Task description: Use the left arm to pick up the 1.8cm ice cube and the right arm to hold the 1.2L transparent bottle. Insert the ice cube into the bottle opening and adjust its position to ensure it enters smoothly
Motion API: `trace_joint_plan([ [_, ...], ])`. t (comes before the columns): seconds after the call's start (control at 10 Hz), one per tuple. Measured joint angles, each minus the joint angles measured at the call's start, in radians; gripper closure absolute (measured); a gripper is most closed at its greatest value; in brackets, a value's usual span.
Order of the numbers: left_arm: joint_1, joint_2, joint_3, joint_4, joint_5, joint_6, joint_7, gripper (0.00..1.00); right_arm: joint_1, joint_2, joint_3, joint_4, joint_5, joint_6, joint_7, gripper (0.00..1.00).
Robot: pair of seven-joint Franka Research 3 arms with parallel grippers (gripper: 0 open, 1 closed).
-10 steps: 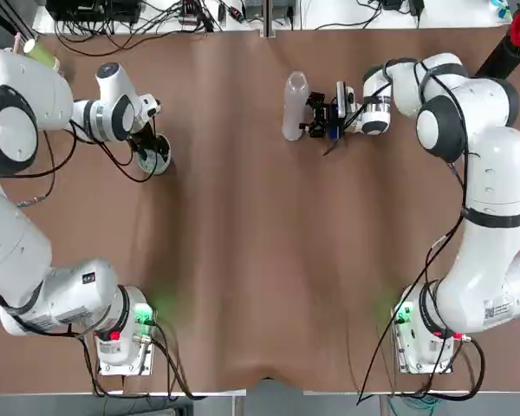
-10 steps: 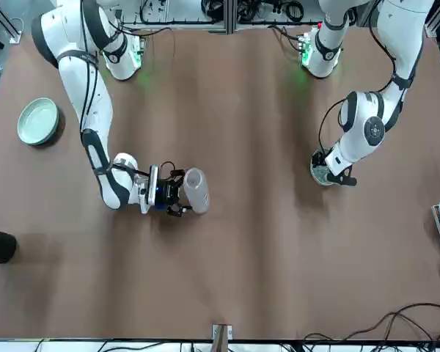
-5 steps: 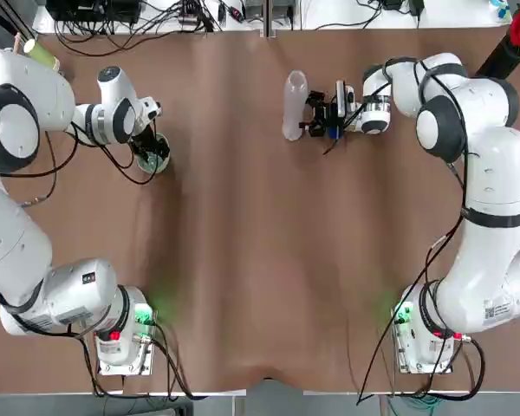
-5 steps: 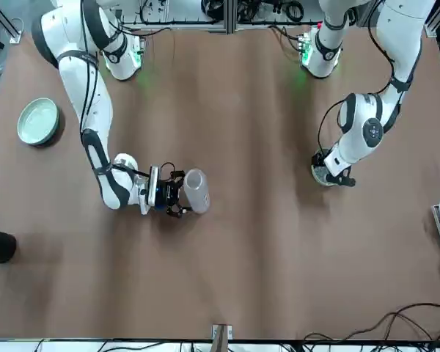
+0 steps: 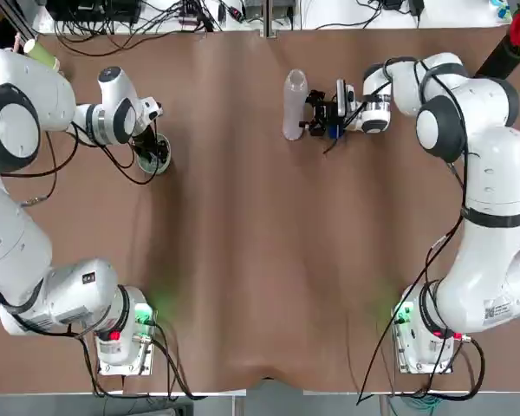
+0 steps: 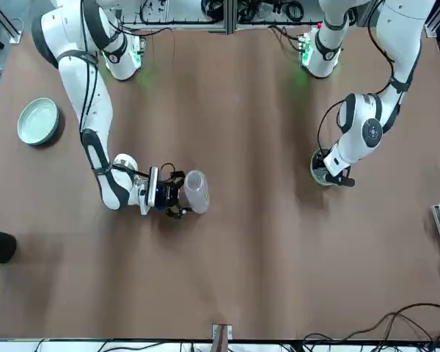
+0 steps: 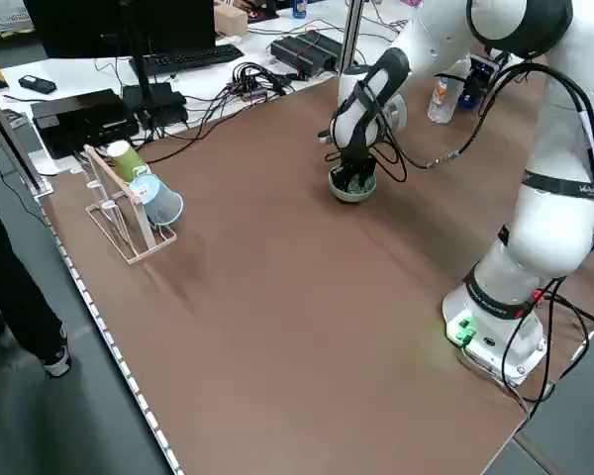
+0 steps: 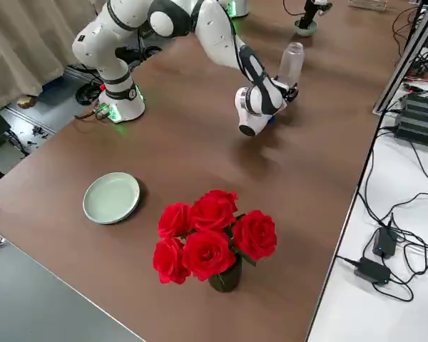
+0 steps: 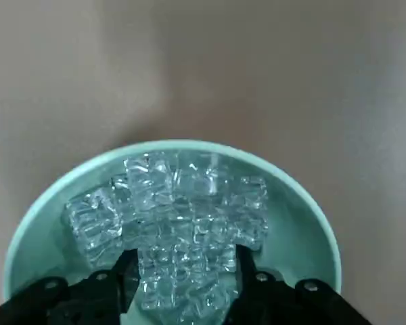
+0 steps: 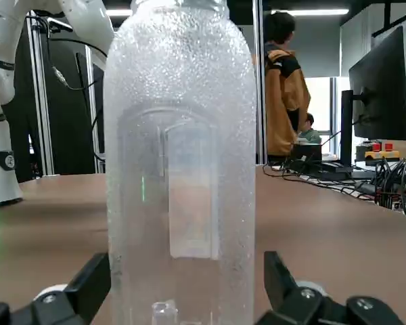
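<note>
So we're at the pick-up step, I'd say. Left gripper (image 9: 187, 261) is down in the pale green bowl (image 9: 28, 233) at 10 o'clock on the table (image 5: 243, 260), as seen from overhead, fingers still open around the clear ice cubes (image 9: 183, 220) heaped in there. Can't tell exactly which cube it's going for. Right gripper (image 10: 188, 267) is between 12 and 1 o'clock, its fingers gripping the transparent bottle (image 10: 183, 149) upright, with what looks like a cube (image 10: 164, 313) low inside. Next move imo: grip a cube, lift straight up, then swing toward 2 o'clock to the bottle mouth.
</note>
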Motion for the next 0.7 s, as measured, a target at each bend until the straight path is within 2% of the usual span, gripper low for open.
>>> trace_joint_plan([
  [0.7, 0.000, -0.022, -0.001, 0.008, 0.000, 0.011, -0.006, 0.41, -0.005, 0.000, -0.001, 0.007, 0.000, 0.000, 0.000, 0.00],
])
